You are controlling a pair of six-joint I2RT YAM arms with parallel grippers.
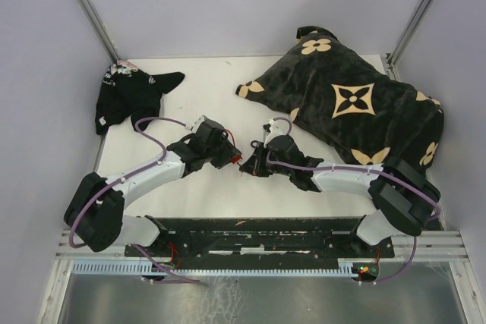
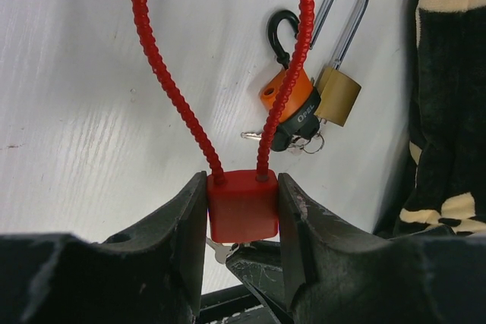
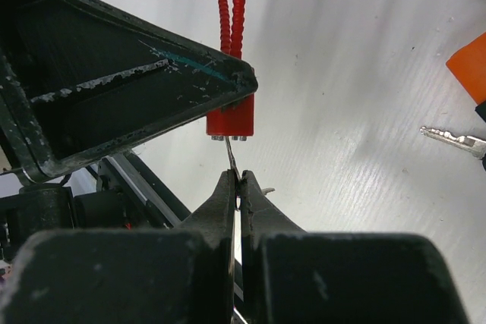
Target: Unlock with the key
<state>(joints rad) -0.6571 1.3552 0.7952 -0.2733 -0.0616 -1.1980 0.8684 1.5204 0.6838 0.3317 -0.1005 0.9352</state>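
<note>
White table lay under both arms. The left pincer was part way open and squeezed the red lock by its two sides. The right pincer was shut tight on the key, with the red lock just in front of it. The key's tip touched the bottom of that lock. An orange lock and a gold lock lay side by side beyond the left pincer.

Cable lock: red body, red ribbed cable.
Padlock, right of cable lock: brass, silver shackle.
Cushion: dark brown, cream floral motifs.
Bench: white.
</note>
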